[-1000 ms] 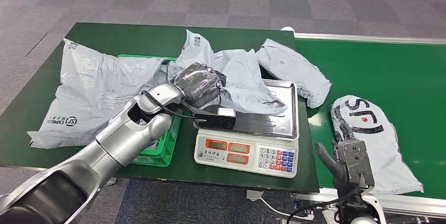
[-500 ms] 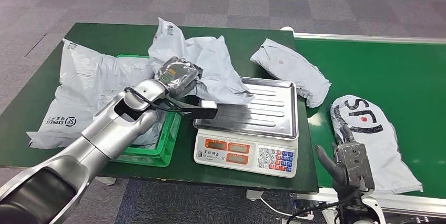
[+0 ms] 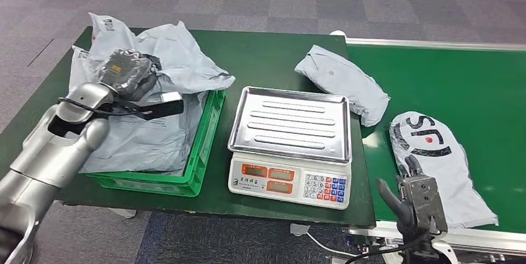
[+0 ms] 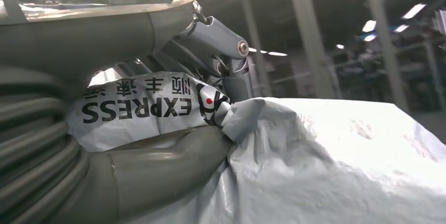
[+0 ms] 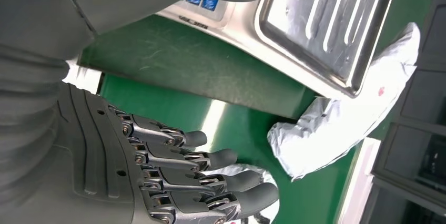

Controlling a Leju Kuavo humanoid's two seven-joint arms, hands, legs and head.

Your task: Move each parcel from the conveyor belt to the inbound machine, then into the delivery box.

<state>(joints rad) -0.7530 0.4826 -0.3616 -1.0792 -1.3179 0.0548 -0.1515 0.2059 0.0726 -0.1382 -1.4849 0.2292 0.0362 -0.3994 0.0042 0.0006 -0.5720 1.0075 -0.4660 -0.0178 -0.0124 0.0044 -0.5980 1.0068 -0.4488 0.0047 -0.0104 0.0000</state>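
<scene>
Head view: left hand (image 3: 127, 73) clenched around a grey parcel (image 3: 177, 59), held above the far left corner of the green crate (image 3: 201, 152), crumpled bag trailing over the crate's far rim. Beneath it, inside the crate, another grey parcel (image 3: 146, 143) lying flat. Just right of the crate, the scale (image 3: 290, 146), steel tray bare, front edge near the edge of the dark green surface (image 3: 260, 59). Right of the scale, beyond the surface's edge, the conveyor belt (image 3: 471, 84) carrying two parcels: one (image 3: 344, 81) overlapping the surface's corner, one marked SF (image 3: 434, 158) near the belt's front edge. Right hand (image 3: 415, 199) released, fingers apart, low beside the SF parcel, touching nothing.
</scene>
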